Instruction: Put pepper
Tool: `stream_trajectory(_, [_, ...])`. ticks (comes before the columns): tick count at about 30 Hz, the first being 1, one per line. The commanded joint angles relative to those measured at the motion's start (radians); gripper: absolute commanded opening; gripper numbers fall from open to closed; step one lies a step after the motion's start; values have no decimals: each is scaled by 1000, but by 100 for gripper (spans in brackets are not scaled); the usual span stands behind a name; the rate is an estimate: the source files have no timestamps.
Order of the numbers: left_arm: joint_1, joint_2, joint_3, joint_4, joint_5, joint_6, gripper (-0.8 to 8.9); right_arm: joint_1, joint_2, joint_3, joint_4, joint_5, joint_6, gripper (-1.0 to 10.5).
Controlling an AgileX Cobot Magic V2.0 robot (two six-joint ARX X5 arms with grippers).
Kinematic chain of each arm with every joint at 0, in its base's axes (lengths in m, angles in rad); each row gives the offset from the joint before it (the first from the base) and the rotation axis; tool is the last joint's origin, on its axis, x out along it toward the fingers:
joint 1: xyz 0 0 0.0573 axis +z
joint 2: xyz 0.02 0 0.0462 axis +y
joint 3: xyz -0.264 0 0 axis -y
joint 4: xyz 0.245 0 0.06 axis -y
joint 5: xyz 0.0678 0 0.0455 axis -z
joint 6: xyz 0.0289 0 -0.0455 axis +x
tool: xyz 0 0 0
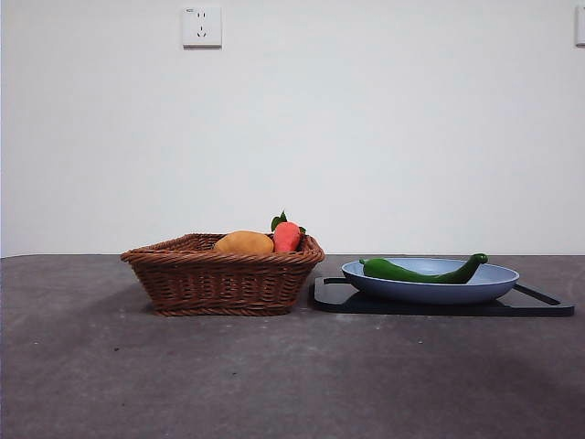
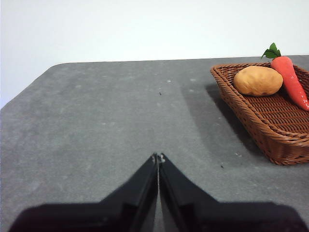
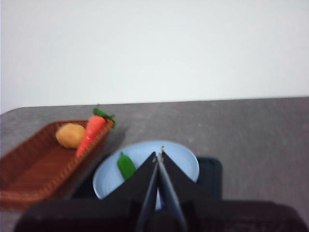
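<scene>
The pepper (image 1: pixel 422 272) is seen lying lengthwise in a pale blue plate (image 1: pixel 430 285), its upturned stem end raised just above the plate's rim on one side. The plate is set on a flat black tray (image 1: pixel 539 302), which rests on the grey table (image 1: pixel 274 375). Just beside the tray a brown wicker basket (image 1: pixel 224 274) is placed, and in it a rounded orange-yellow fruit (image 1: pixel 243 242) and a red-orange carrot-like piece (image 1: pixel 287 236) with green leaves are held side by side. In the front view, basket and tray are set along the far edge of the table, and no arm is shown there. In the right wrist view, the right gripper (image 3: pixel 159 154) is held above the plate with its jaws pressed together and nothing between them; only a short green part of the pepper is left visible beside the jaws, the rest being hidden behind them. In the left wrist view, the left gripper (image 2: pixel 158 157) is held over bare table, well apart from the basket, its jaws likewise closed tip to tip on nothing. A white wall socket (image 1: pixel 202 26) is mounted on the wall behind.
</scene>
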Motion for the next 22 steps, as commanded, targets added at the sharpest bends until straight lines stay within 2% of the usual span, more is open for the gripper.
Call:
stream_trajectory(1, [4, -4, -11, 9, -2, -3, 8, 1, -43, -68, 12, 9, 30, 11])
stream_trajectory(11, [4, -4, -11, 9, -2, -3, 8, 1, -132, -201, 11, 9, 38, 11])
stream_trajectory(18, [4, -4, -11, 9, -2, -3, 8, 1, -141, -202, -61, 5, 40, 11])
stream_trajectory(22, [4, -4, -11, 9, -2, -3, 8, 2, -141, -202, -82, 6, 70, 11])
